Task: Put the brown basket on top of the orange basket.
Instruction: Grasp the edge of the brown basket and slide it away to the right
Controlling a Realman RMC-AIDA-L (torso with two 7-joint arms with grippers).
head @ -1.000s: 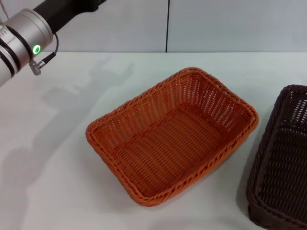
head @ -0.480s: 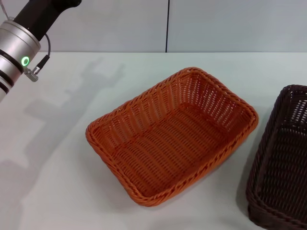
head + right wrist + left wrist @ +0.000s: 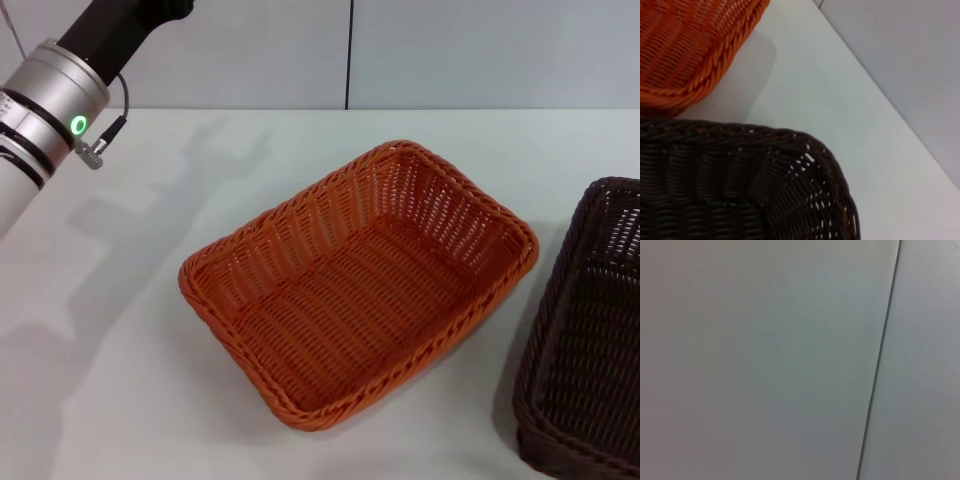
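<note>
The orange basket (image 3: 360, 285) sits empty in the middle of the white table in the head view. The brown basket (image 3: 590, 330) stands to its right, cut off by the picture's edge, apart from the orange one. The right wrist view looks down on a corner of the brown basket (image 3: 740, 185) with the orange basket's rim (image 3: 700, 55) close beside it. My left arm (image 3: 55, 95) is raised at the far left, its gripper out of view. My right gripper shows in no view.
The white table (image 3: 140, 380) has bare surface left of and in front of the orange basket. A grey wall (image 3: 450, 50) with a dark vertical seam runs behind the table; the left wrist view shows only that wall (image 3: 765, 360).
My left arm swung out to the left and has come back a little to the right. Both baskets have stayed in place.
</note>
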